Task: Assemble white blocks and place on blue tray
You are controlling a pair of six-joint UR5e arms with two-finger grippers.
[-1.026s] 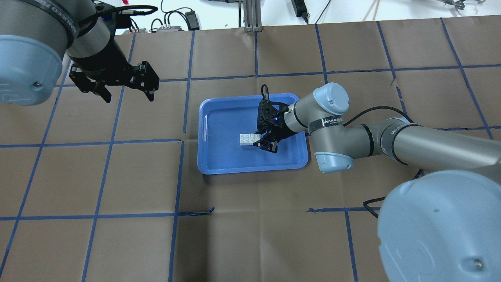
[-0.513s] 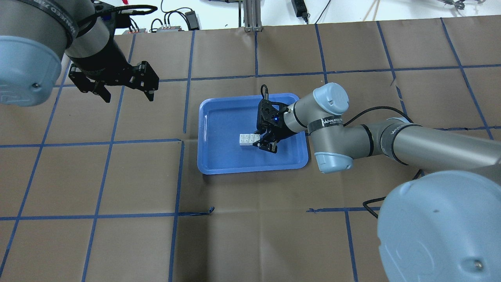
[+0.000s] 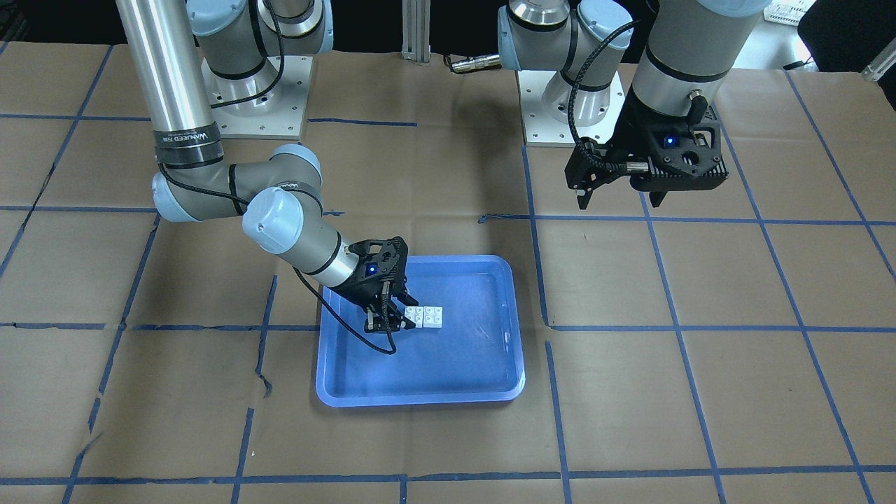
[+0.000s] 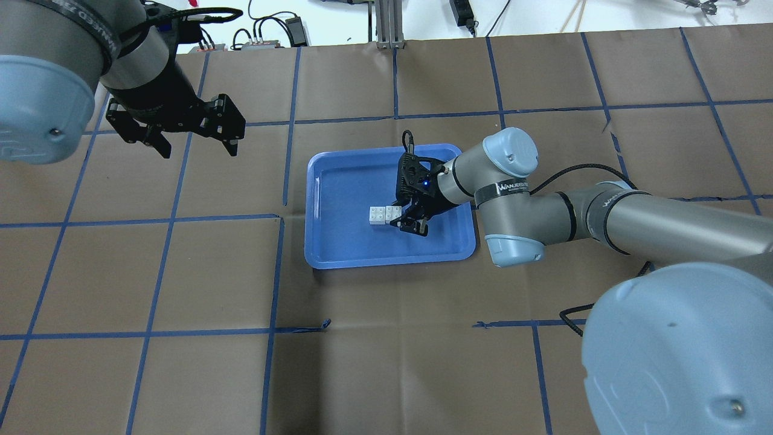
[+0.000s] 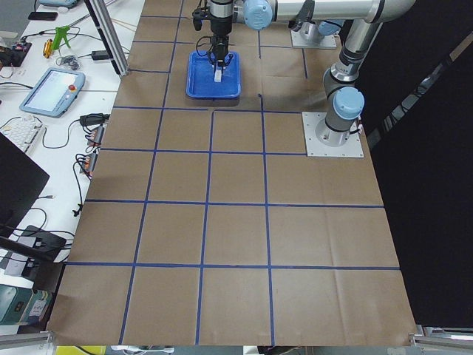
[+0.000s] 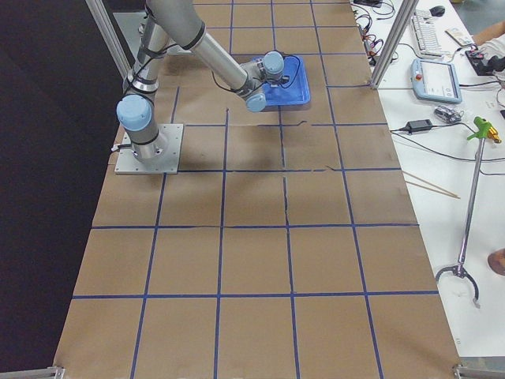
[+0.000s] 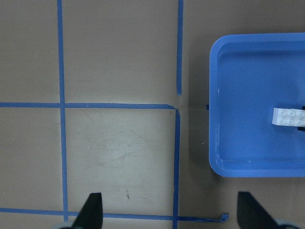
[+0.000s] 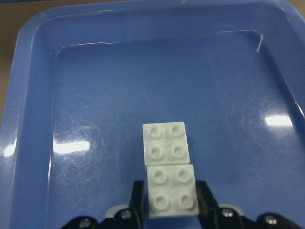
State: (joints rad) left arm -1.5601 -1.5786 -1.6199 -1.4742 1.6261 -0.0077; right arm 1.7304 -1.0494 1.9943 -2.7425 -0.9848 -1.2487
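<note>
Nothing has shifted in the last second: your right gripper point(image 8: 170, 198) stays clamped on the nearer of the white blocks point(image 4: 384, 214), which sit touching mid-frame on the blue tray point(image 4: 338, 181). Upper left, your left gripper point(image 4: 198, 150) hangs spread. Release looks like all that's left, if they're truly joined.

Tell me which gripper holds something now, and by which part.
The right gripper holds the white blocks, its fingers pressing the two opposite side faces of the block nearer its wrist. The left gripper is open and holds nothing.
</note>
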